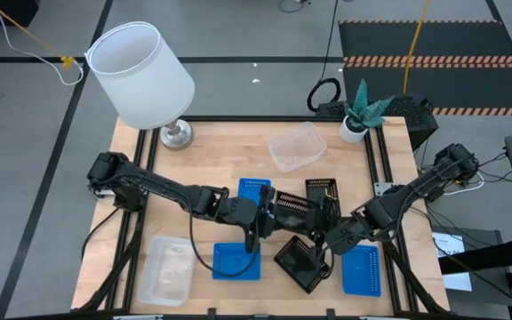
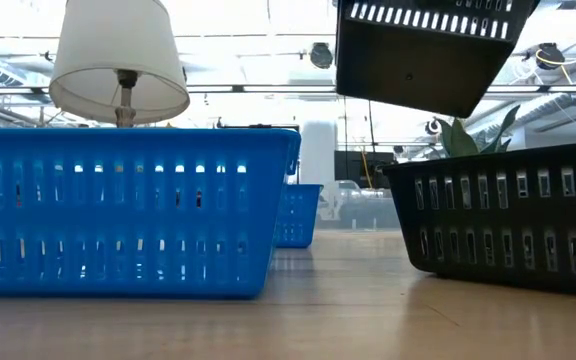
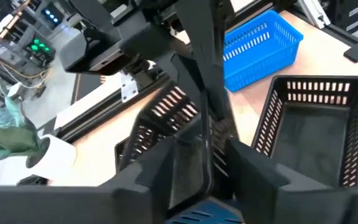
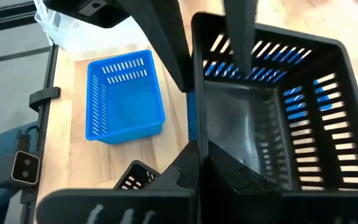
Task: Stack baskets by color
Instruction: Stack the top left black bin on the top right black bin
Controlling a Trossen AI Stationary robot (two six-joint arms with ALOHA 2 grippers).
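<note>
A black slotted plastic basket (image 4: 272,124) hangs in the air over the middle of the wooden worktop (image 1: 212,151), tilted, well clear of the surface in the low view. The right gripper (image 4: 201,155) has its jaws together, clamped on one rim of this lifted basket. The left gripper (image 1: 265,218) is at the opposite end. Its jaws are apart and astride the far wall, one finger inside and one outside, not visibly pinching it.

Just below the lifted basket, toward the front edge, a second black basket (image 1: 302,264) sits on the worktop at an angle. A third black basket (image 1: 323,189) lies just beyond it on the far side. Three blue slotted baskets sit singly around it: one beside it on the far side (image 1: 255,188), one toward the front on the left arm's side (image 1: 236,260), one toward the front on the right arm's side (image 1: 361,269). A clear basket (image 1: 296,147) lies farther off. More clear plastic (image 1: 167,267) lies well away at the left arm's front corner, and I cannot count those. A white lampshade (image 1: 140,62) stands farthest off.

The step in hand looks like building the black stack, with this basket either shared or passed between the arms. No colour looks stacked yet. Next, the lifted basket probably needs levelling, turning to match a resting black basket and lowering squarely into it. The angled one may shift if a corner catches.
</note>
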